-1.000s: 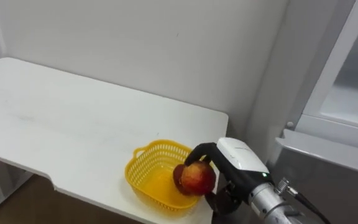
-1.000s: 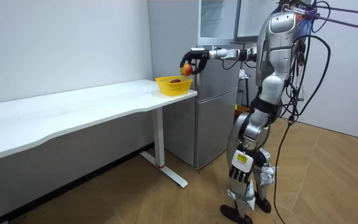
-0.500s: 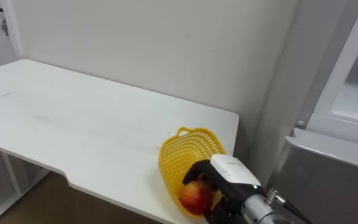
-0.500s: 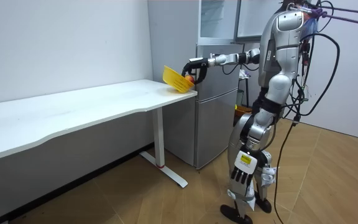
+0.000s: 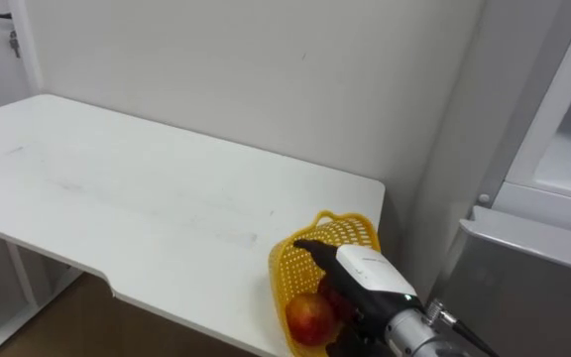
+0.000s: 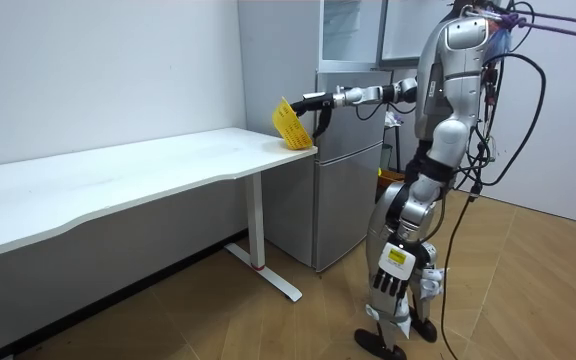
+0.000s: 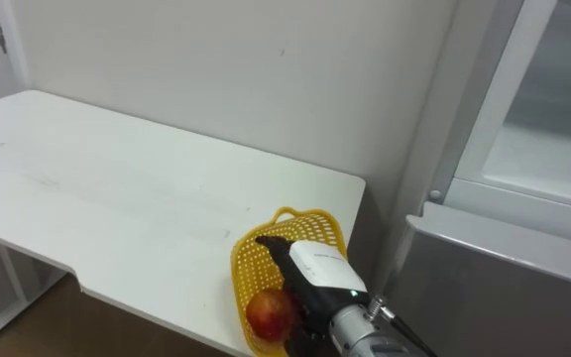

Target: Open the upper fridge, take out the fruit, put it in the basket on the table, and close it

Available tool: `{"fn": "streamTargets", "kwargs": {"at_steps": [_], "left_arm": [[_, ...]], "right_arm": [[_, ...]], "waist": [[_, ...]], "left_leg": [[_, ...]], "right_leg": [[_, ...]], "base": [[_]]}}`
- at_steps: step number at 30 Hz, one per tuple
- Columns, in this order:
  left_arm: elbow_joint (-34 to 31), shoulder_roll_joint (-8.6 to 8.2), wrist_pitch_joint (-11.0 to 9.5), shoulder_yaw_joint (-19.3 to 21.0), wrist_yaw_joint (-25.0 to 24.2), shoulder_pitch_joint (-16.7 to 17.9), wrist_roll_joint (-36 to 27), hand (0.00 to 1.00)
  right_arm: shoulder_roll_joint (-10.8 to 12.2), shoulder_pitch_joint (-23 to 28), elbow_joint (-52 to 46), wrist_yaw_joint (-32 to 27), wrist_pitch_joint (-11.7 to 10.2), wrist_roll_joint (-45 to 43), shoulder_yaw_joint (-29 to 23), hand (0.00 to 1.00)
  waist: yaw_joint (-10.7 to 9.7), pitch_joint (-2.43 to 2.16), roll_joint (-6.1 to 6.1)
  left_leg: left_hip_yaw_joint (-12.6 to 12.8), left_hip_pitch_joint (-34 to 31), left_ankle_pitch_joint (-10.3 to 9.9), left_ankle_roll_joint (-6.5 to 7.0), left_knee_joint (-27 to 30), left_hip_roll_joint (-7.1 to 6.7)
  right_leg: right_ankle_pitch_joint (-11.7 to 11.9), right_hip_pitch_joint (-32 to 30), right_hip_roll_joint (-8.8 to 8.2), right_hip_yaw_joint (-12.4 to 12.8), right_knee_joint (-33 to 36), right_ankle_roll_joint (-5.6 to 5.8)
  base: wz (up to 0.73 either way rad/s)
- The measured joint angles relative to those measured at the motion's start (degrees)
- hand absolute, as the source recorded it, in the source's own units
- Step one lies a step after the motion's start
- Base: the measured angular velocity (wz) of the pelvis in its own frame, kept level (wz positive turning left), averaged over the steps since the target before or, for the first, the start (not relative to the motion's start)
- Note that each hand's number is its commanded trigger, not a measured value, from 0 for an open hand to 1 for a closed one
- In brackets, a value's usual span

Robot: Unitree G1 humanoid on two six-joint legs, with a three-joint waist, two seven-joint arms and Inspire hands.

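Your round red-and-yellow apple [image 5: 310, 317] sits at the low rim of the yellow plastic mesh basket [image 5: 343, 230], which is tipped steeply at the white bench's [image 5: 117, 198] right front corner. Your right hand [image 5: 365, 273] is over it, one finger straight; it is open. The apple is firm, smooth and bruisable, so cup its middle.

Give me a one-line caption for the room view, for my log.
Robot standing by the fridge, right hand at a yellow basket tipped on edge at the white table's corner.
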Motion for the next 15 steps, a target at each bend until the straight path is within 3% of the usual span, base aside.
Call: {"fn": "streamTargets", "kwargs": {"at_steps": [11, 15], "left_arm": [[0.0, -0.07, 0.0, 0.2, 0.4, -0.1, 0.2, 0.0], [0.0, -0.13, 0.0, 0.6, 0.4, -0.1, 0.6, 0.0]], "right_arm": [[0.0, 0.0, -0.2, 0.0, -0.1, 0.3, -0.1, 0.0], [-0.3, 0.0, -2.9, 0.0, -0.1, -0.1, -0.3, 0.0]], "waist": [[-0.2, 0.01, 0.13], [-0.5, -0.26, 0.0]], "left_leg": [[0.2, -0.2, 0.0, 0.0, 0.0, 0.01], [0.1, -0.4, 0.0, 0.0, -0.1, -0.02]], "right_leg": [[0.0, -0.1, 0.01, 0.1, -0.1, 0.0], [0.0, -0.5, 0.0, 0.1, -0.1, 0.0]], "base": [[0.0], [0.0]]}}
